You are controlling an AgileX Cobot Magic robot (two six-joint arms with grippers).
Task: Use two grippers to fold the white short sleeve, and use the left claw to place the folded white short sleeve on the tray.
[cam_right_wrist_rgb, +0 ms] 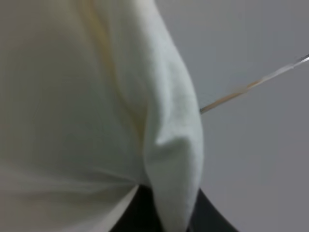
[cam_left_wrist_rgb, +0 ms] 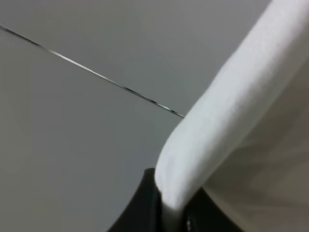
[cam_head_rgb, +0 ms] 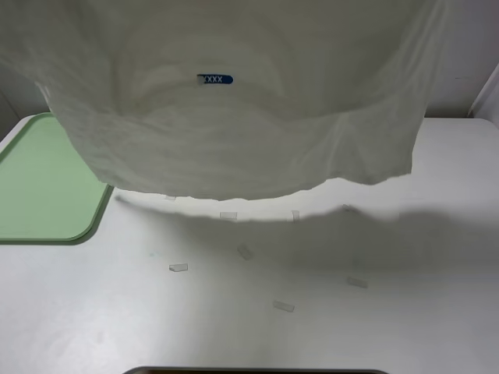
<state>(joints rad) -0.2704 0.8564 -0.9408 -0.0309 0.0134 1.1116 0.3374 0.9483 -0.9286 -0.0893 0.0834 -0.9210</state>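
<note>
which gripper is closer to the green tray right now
Left, most likely. The left gripper pinches the white short sleeve on the side toward the tray; the right gripper pinches its far side. Neither shows in the high view.

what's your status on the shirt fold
Left gripper and right gripper shut on white T-shirt. Shirt hanging spread above table. Visible part of pale-green tray bare; tape scraps on table.

From high up we look down over the table (cam_head_rgb: 312,335) at the hanging shirt (cam_head_rgb: 234,132). Our wrist cameras sit close against it, facing out past the left claw (cam_left_wrist_rgb: 171,215) and right claw (cam_right_wrist_rgb: 169,217). All three share the shirt.
</note>
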